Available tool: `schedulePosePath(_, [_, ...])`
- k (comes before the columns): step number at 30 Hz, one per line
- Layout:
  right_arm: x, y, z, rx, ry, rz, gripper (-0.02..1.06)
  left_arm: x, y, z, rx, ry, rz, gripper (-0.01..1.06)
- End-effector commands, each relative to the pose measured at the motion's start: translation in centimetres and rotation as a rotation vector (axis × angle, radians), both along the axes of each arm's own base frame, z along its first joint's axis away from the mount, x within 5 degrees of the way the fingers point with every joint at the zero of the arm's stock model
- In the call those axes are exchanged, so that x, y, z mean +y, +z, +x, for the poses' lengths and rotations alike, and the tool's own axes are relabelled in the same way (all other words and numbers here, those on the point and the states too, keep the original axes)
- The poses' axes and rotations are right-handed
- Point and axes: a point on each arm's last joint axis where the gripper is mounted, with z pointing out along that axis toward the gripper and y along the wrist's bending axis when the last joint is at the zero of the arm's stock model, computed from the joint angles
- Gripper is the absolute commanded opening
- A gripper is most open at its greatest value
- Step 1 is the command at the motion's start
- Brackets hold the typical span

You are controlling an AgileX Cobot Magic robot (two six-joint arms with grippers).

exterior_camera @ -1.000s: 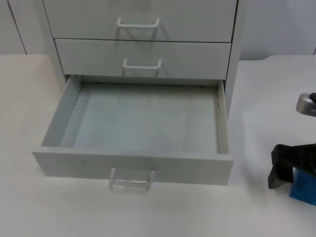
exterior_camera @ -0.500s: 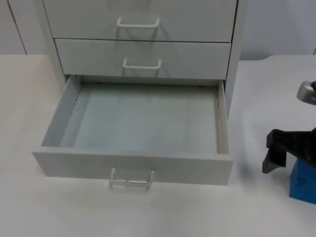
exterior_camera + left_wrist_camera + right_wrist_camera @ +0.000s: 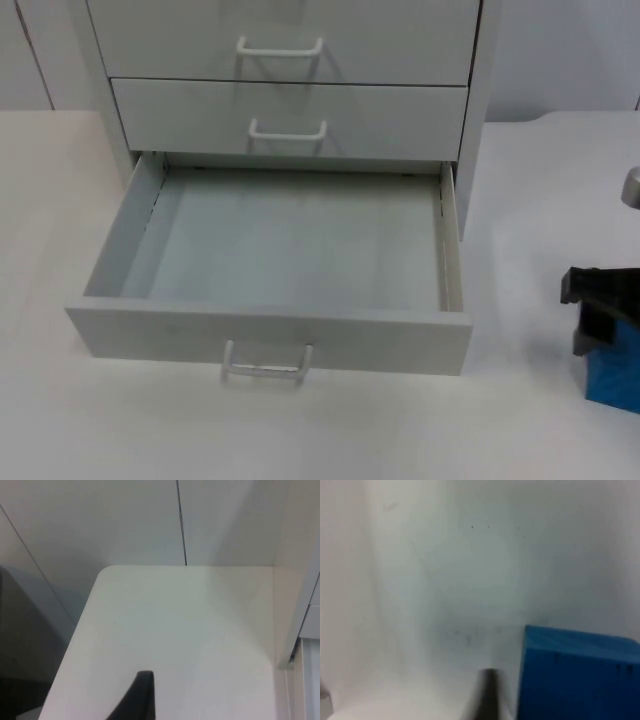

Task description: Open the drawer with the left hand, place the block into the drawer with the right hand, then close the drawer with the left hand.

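Drawer (image 3: pixel 270 335): bottom one, pulled out, centre frame. Block (image 3: pixel 612 375): blue, on table (image 3: pixel 520 420), lower right edge. Right gripper (image 3: pixel 600 320): over block, finger spread indeterminate. Left gripper (image 3: pixel 135 700): waiting, finger spread indeterminate.

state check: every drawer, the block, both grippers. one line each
bottom drawer: pulled open, nothing inside
middle drawer: closed
top drawer: closed
blue block: on the table, right of the cabinet, not in the drawer
right gripper: at the block, over its near-left top
left gripper: waits over the table left of the cabinet
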Motion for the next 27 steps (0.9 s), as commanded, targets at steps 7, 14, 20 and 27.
schedulePosePath(7, [0.2, 0.3, 0.1, -0.004, 0.003, -0.011, 0.0, 0.0, 0.1, 0.0, -0.012, -0.005, 0.014, 1.05])
schedulePosePath(14, [2.5, 4.2, 0.2, -0.077, 0.137, -0.059, 0.0, 0.1, 0.2, -0.1, -0.019, -0.003, 0.027, 1.05])
schedulePosePath(20, [6.6, 11.4, -0.5, -0.205, 0.344, -0.118, 0.0, 0.2, 0.8, -0.6, -0.072, -0.016, 0.033, 1.05])
schedulePosePath(27, [10.9, 18.0, -1.9, -0.33, 0.641, -0.072, 0.0, 1.0, 2.0, -1.6, -0.156, -0.007, 0.107, 1.05])
